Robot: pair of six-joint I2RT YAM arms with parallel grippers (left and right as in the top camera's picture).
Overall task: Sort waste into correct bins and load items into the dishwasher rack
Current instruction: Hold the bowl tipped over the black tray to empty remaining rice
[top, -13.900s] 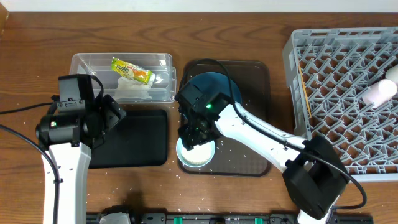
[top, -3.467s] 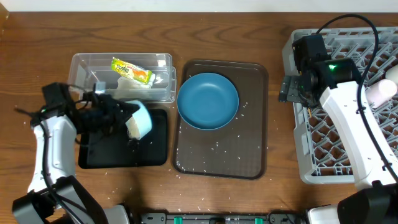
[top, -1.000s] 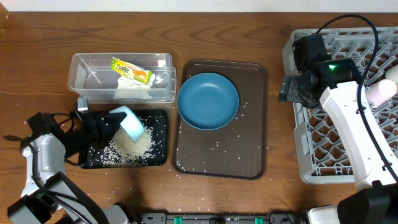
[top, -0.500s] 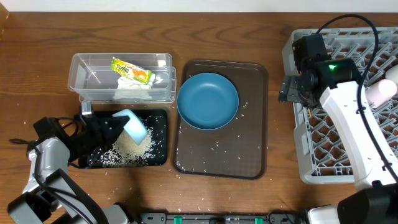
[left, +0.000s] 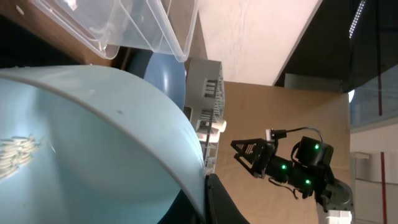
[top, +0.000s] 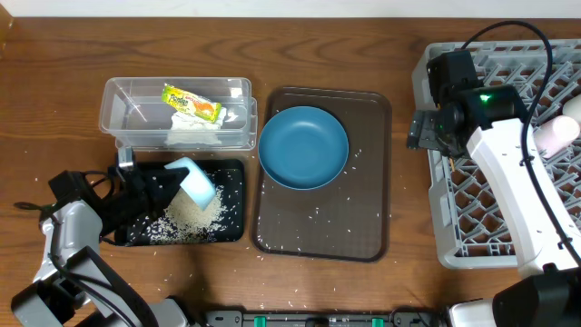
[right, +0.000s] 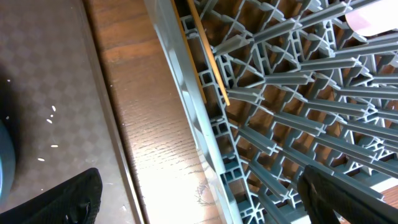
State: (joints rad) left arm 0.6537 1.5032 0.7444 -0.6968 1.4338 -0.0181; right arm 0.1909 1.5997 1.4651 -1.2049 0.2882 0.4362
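Note:
My left gripper (top: 166, 186) is shut on the rim of a light blue bowl (top: 194, 183), which it holds tipped on its side over the black tub (top: 233, 229). A pile of rice (top: 189, 216) lies in that tub. A few grains cling inside the bowl (left: 15, 152). The clear tub (top: 118, 98) holds the snack wrapper (top: 192, 103) and tissue (top: 194, 133). The blue plate (top: 303, 147) sits on the brown tray (top: 363, 218). My right gripper (top: 427, 129) hovers open over the left edge of the rack (top: 508, 173), which holds chopsticks (top: 444, 132) and a cup (top: 554, 134).
Loose rice grains are scattered over the brown tray and on the wooden table near its front edge (top: 281, 304). In the right wrist view the rack's wall (right: 205, 143) runs between my two open fingertips (right: 68, 199), with bare wood beside it.
The left arm has shifted slightly towards the black tub with the tipped bowl now in its grip. The rice pile is new, and the right arm has moved to the rack.

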